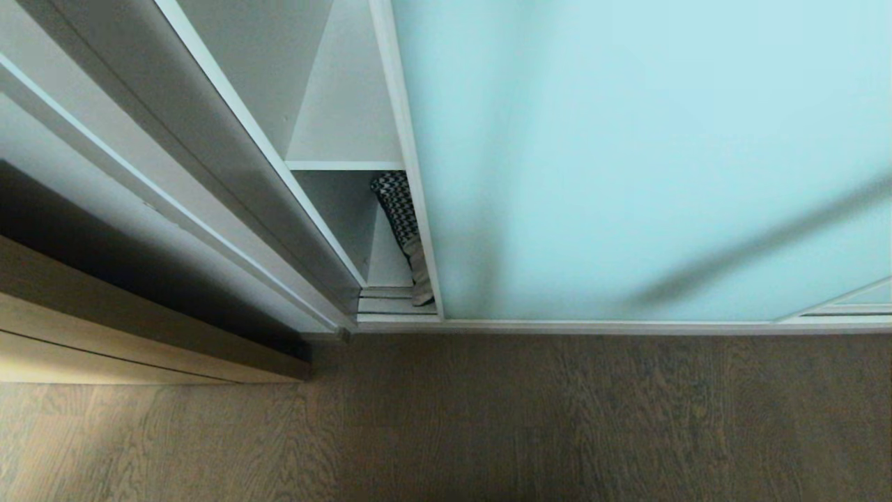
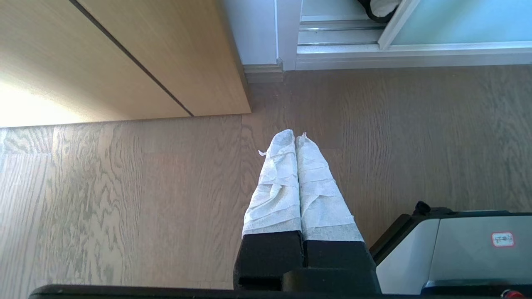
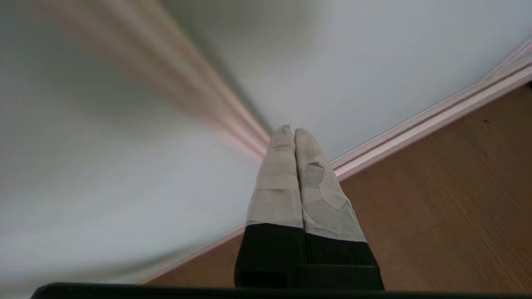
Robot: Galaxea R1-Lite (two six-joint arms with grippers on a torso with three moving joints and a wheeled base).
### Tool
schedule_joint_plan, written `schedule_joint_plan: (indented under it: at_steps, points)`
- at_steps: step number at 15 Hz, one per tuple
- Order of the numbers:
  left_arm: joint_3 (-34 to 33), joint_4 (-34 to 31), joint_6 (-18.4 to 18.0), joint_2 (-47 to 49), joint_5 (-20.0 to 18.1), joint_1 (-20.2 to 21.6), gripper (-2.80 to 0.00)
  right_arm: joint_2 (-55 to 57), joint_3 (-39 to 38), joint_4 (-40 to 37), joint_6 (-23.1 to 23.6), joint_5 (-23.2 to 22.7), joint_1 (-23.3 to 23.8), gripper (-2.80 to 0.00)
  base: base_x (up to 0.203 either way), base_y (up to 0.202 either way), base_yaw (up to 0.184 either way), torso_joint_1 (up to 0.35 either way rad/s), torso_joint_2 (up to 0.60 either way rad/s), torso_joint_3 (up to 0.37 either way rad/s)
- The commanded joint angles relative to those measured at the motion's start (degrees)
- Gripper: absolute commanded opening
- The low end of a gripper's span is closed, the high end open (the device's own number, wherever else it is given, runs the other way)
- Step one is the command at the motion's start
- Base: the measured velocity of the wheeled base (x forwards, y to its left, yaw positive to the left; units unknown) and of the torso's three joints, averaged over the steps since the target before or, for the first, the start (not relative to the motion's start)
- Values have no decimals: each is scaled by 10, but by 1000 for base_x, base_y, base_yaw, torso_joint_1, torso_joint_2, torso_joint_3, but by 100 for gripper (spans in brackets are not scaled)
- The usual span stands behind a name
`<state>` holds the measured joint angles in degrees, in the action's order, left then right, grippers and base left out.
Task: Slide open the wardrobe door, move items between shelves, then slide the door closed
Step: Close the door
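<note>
The sliding wardrobe door [image 1: 627, 160], frosted aqua glass in a thin pale frame, stands a narrow gap away from the wardrobe's left side. Through the gap I see a white shelf [image 1: 345, 165] and, below it, the patchwork cushion [image 1: 401, 223] leaning on edge behind the door frame. My right gripper [image 3: 289, 129] is shut and empty, its tips close to a pale door panel [image 3: 374, 62] just above the bottom rail [image 3: 415, 133]. Neither arm shows in the head view. My left gripper [image 2: 295, 137] is shut and empty, parked low over the floor.
A light wooden cabinet [image 2: 124, 58] stands left of the wardrobe. Wood floor [image 1: 488, 418] runs along the door track [image 1: 627, 325]. My own base [image 2: 457, 249] sits beside the left gripper. A slanted shadow crosses the door [image 1: 766, 244].
</note>
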<state>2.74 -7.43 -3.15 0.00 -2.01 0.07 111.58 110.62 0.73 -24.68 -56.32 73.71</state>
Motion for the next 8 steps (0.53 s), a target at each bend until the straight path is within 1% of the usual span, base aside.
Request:
schedule_joint_plan:
  at_steps: [1, 3, 5, 6, 8]
  points:
    - [0, 0, 0, 1, 0, 0, -280, 13, 0, 3, -2, 10, -14, -280, 0, 0, 0, 0, 0, 0]
    - [0, 0, 0, 1, 0, 0, -280, 16, 0, 6, -1, 13, -29, -280, 0, 0, 0, 0, 0, 0]
    - [0, 0, 0, 1, 0, 0, -280, 17, -1, 7, -2, 43, -47, -280, 0, 0, 0, 0, 0, 0]
    - [0, 0, 0, 1, 0, 0, -280, 19, -1, 9, -11, 59, -56, -280, 0, 0, 0, 0, 0, 0]
    - [0, 0, 0, 1, 0, 0, -280, 15, -1, 13, -47, 61, -60, -280, 0, 0, 0, 0, 0, 0]
